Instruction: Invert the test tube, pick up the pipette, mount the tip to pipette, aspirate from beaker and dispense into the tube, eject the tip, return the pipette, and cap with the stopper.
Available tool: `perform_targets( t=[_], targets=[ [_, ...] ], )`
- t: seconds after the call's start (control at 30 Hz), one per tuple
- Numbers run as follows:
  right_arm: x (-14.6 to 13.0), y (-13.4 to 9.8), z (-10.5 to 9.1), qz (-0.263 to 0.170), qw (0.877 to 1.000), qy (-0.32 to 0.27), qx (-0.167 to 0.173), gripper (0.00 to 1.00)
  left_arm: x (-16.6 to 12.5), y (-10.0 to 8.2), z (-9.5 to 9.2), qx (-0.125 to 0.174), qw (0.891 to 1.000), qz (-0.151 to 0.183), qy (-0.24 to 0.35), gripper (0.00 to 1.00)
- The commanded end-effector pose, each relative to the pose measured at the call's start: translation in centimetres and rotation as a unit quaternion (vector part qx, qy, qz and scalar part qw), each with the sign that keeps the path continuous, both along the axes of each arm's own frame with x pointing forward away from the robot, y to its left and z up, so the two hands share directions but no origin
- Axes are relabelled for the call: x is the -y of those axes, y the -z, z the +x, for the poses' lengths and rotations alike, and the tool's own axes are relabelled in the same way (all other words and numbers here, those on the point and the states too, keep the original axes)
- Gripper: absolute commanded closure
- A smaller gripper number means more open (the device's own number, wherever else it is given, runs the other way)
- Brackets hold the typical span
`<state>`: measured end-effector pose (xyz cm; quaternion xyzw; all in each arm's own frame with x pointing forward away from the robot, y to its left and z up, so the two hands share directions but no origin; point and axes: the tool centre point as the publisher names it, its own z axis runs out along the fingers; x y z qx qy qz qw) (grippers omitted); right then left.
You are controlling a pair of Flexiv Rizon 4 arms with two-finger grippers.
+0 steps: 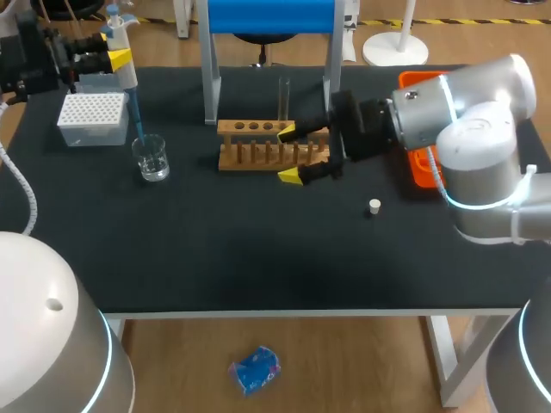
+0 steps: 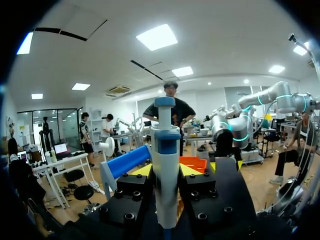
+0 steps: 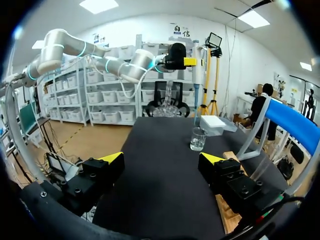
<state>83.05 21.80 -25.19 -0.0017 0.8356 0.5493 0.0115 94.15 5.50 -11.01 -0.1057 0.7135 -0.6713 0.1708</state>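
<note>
My left gripper (image 1: 114, 58) is shut on the white and blue pipette (image 1: 123, 53) at the table's far left, and the pipette (image 2: 166, 160) stands upright between its fingers. The mounted blue tip (image 1: 136, 116) points down just above the glass beaker (image 1: 151, 158). The test tube (image 1: 283, 99) stands upright in the wooden rack (image 1: 258, 144). My right gripper (image 1: 291, 154) is open at the rack's right end, one finger above the rack and the other in front of it, holding nothing. In the right wrist view the beaker (image 3: 198, 139) and the pipette (image 3: 197, 70) are far ahead of that gripper (image 3: 162, 158). A small white stopper (image 1: 374, 206) lies on the table.
A white tip box (image 1: 90, 116) sits behind the beaker. The blue-topped pipette stand (image 1: 271, 17) rises behind the rack. An orange tray (image 1: 420, 168) lies at the right, partly under my right arm. The dark tabletop's front half holds only the stopper.
</note>
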Motion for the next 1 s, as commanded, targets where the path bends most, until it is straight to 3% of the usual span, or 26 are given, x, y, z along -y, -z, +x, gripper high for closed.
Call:
perform_targets(
  t=[0.03,0.27,1.0],
  targets=[
    [-3.2,0.5,-1.0,-0.040,0.998,0.048,0.018,0.00,0.0,0.0,0.0,0.001,1.000,-0.001,0.001,1.00],
    [-6.1,1.9,-0.6,-0.055,0.995,0.076,0.040,0.00,0.0,0.0,0.0,0.001,1.000,-0.001,0.001,1.00],
    [-13.4,7.1,2.8,-0.046,0.994,0.096,0.014,0.00,0.0,0.0,0.0,0.001,1.000,-0.001,0.001,1.00]
  ],
)
